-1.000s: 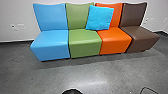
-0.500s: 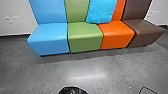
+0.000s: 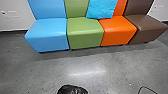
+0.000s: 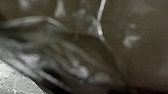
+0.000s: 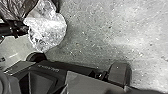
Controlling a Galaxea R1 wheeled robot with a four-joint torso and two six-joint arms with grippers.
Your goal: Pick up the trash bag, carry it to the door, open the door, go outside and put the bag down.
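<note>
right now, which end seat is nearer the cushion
The brown seat: just a strip of orange back parts it from the cushion; the blue one lies beyond most of the green back.

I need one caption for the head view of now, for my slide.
Blue, green, orange and brown seats with a turquoise cushion, black trash bag at the near edge.
</note>
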